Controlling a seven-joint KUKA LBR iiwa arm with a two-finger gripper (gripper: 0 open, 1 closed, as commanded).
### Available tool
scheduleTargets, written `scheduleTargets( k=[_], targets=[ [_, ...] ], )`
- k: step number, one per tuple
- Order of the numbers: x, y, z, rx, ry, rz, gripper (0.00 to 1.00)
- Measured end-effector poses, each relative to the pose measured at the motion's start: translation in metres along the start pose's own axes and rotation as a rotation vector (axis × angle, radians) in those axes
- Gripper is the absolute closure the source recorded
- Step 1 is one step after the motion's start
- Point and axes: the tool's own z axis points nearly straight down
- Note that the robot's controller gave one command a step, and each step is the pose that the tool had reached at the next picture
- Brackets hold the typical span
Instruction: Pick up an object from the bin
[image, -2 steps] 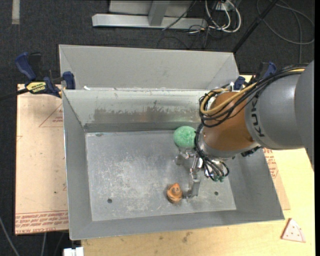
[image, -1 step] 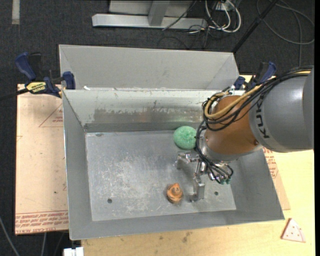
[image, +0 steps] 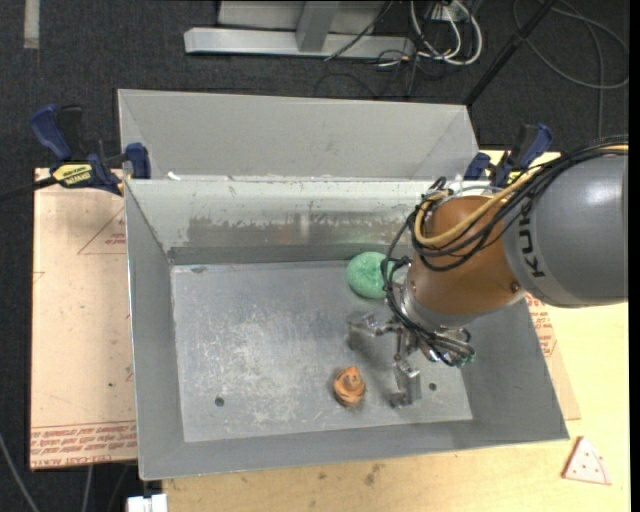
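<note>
Hand (image: 398, 358) low beside orange lump (image: 349, 386) — green blob (image: 366, 272) partly hidden.

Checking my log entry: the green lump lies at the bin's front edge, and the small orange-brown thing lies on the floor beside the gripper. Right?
Not quite. The camera view shows the green lump at the back of the bin, by the back wall, not the front edge. The small orange-brown thing does lie on the floor beside the gripper.
</note>
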Motion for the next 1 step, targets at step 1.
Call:
scheduleTargets(
  k=[1],
  targets=[
    [-0.0036, 0.0291, 0.0001, -0.001, 0.000, 0.009, 0.00]
  ],
)
